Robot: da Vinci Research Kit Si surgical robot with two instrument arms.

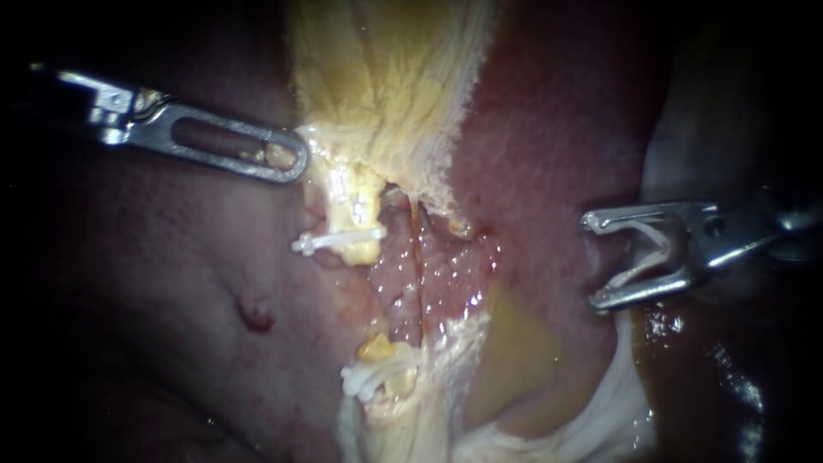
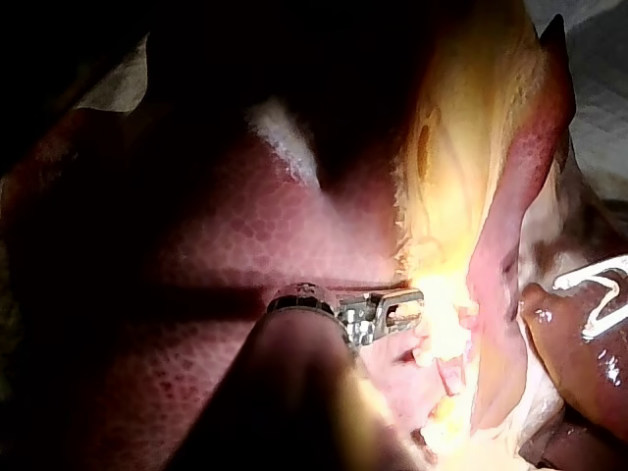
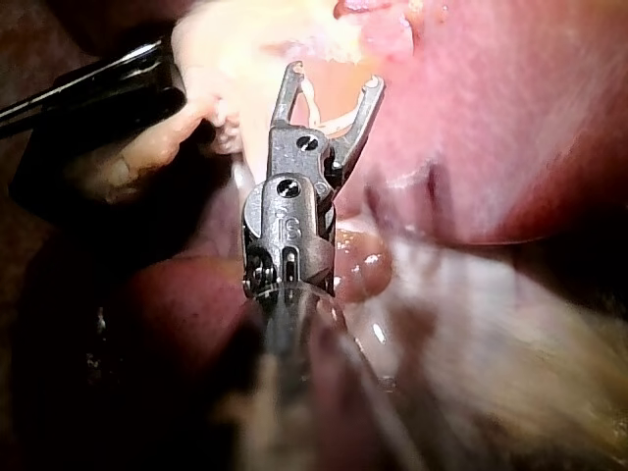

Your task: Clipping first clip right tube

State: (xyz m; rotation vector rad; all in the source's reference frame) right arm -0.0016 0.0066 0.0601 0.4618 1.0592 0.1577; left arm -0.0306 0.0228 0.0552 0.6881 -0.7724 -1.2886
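The thin reddish right tube (image 1: 417, 261) runs down the open bed, bare, between yellow gallbladder tissue (image 1: 386, 86) above and a stump below. Beside it, the left tube's yellow stump (image 1: 356, 214) carries a white clip (image 1: 339, 241); the lower stump holds more clips (image 1: 370, 377). My right instrument (image 1: 593, 261) hovers well right of the tube, over the liver, its jaws wide apart with an open white clip (image 1: 651, 249) seated between them, as the right wrist view (image 3: 334, 78) also shows. My left instrument (image 1: 291, 161) grips the gallbladder's edge; in the left wrist view its jaws (image 2: 407, 309) end in bright tissue.
Dark red liver (image 1: 171, 257) lies to the left, with a small red spot (image 1: 255, 317). More liver (image 1: 549, 129) lies between the bed and my right instrument. Yellow fluid (image 1: 514, 351) and white tissue (image 1: 617, 403) sit under the right jaws.
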